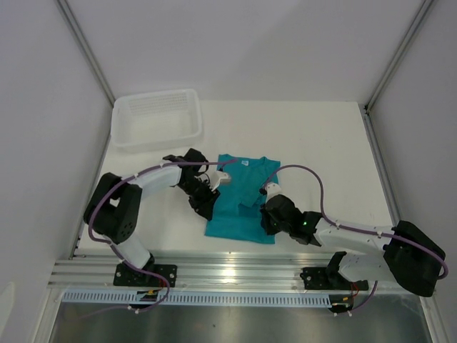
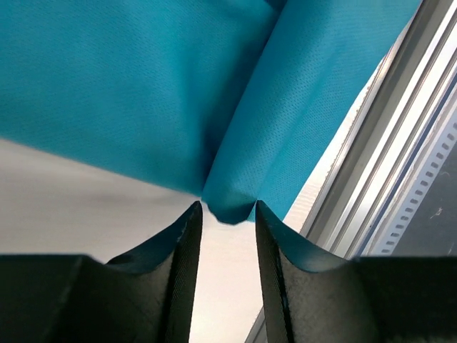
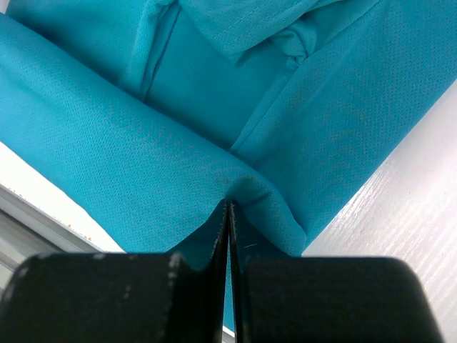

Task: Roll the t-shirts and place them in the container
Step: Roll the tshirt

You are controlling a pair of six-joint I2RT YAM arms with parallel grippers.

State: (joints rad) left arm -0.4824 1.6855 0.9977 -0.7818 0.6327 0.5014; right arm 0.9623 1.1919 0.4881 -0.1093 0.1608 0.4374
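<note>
We begin at the far left, where the white plastic tray [image 1: 157, 118] stands apart from the work and plays no part in it.

The left gripper [image 2: 228, 211] is at the left edge of the teal t-shirt [image 1: 239, 204]. Its jaws stand partly apart. A folded corner of the cloth sits right at the fingertips, but in the left wrist view it does not appear to be clamped.

The t-shirt lies flat on the table [image 1: 321, 157] between the two arms. Its neck label [image 1: 245, 162] points to the far side and its hem lies close to the aluminium rail [image 1: 235, 268].

The right gripper [image 3: 228, 207] is at the shirt's right edge. Its jaws are closed tight on a raised ridge of the fabric.

Risks, in our judgement:
- **Uneven hold:** only one side is secured. If the right arm moves first, the shirt would pivot or drag across the table, and any roll would start skewed.
- **Loose corner on the left:** the corner could slip clear of the open jaws if they close late or the arm shifts. That side would then be unheld.
- **Thin pinch on the right:** the gripper may hold only the top layer. Lifting could peel the folded layers apart rather than turn them together.
- **Hem near the rail:** a pull toward the arms could take the cloth over the table edge.
</note>
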